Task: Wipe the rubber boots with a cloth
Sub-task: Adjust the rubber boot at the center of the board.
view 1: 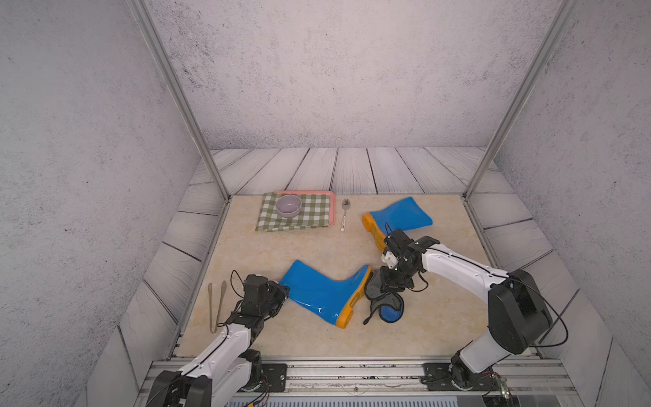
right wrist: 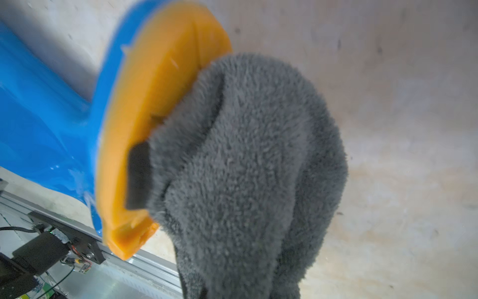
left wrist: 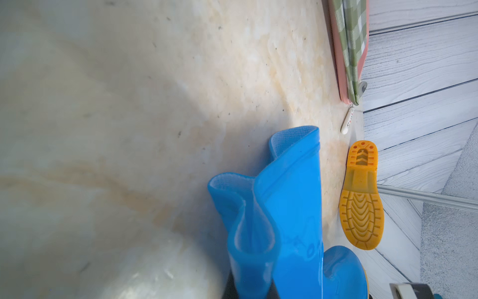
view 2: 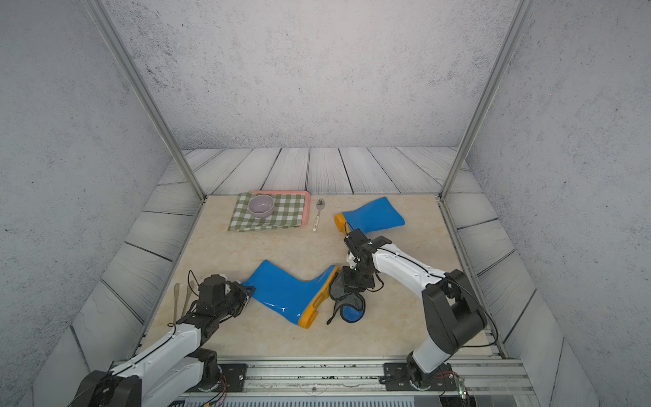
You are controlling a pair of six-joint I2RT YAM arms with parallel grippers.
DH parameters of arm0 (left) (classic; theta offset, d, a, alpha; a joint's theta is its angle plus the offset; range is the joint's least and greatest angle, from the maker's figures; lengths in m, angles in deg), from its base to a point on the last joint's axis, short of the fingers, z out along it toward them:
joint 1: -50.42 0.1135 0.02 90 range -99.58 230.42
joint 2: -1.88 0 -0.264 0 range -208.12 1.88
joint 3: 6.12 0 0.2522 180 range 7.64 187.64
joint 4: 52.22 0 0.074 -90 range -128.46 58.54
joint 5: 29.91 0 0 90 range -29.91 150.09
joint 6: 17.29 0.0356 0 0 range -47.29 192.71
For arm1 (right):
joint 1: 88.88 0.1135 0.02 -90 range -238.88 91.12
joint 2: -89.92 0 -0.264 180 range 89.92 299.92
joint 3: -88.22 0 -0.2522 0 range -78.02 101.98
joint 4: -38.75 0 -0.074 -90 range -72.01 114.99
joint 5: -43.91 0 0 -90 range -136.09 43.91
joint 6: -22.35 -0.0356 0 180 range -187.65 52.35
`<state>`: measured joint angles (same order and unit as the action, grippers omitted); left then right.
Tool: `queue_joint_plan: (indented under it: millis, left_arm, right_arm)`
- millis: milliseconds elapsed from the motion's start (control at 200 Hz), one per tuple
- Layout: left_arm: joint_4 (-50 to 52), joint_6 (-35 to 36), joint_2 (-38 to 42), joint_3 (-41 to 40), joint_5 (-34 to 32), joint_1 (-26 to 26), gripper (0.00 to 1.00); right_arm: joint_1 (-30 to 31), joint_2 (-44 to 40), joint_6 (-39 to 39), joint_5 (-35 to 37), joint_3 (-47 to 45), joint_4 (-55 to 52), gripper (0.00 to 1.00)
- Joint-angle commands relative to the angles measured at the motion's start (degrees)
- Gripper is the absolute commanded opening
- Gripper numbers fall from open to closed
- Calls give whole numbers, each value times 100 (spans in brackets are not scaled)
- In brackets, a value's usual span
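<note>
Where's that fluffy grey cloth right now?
In both top views the grey cloth hangs in the right hand, touching the yellow sole of the nearer blue rubber boot, just right of it.

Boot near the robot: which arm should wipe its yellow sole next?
The right arm. The right gripper holds the grey cloth against that sole, while the left gripper pinches the boot at its top, steadying it.

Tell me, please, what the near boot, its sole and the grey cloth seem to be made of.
Near boot: probably rubber or soft PVC, glossy blue; sharp highlights, and its cuff buckles softly.
Sole: yellow-orange, likely denser rubber, matte; no shine on it.
Cloth: dark grey fluffy pile, perhaps microfibre; fine fibres stand up.
</note>
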<state>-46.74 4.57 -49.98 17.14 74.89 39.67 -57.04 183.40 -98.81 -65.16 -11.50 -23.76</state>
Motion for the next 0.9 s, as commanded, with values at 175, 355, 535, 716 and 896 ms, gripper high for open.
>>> queue_joint_plan:
  millis: [175,355,535,716,896]
  left_arm:
    - [363,457,-633,249,663,-33,0]
    - [758,667,-667,444,831,-33,44]
    - [1630,1161,-95,952,358,-33,80]
    - [2560,1747,118,1663,100,25,87]
    - [3147,2092,210,2167,25,379,87]
  right_arm:
    - [20,1220,301,-11,1451,-28,0]
    - [24,1781,489,154,2244,-341,0]
    - [-61,2342,724,354,3313,-782,0]
    - [-96,2615,931,641,4130,-1364,0]
    - [-94,1819,948,1570,4013,-1663,0]
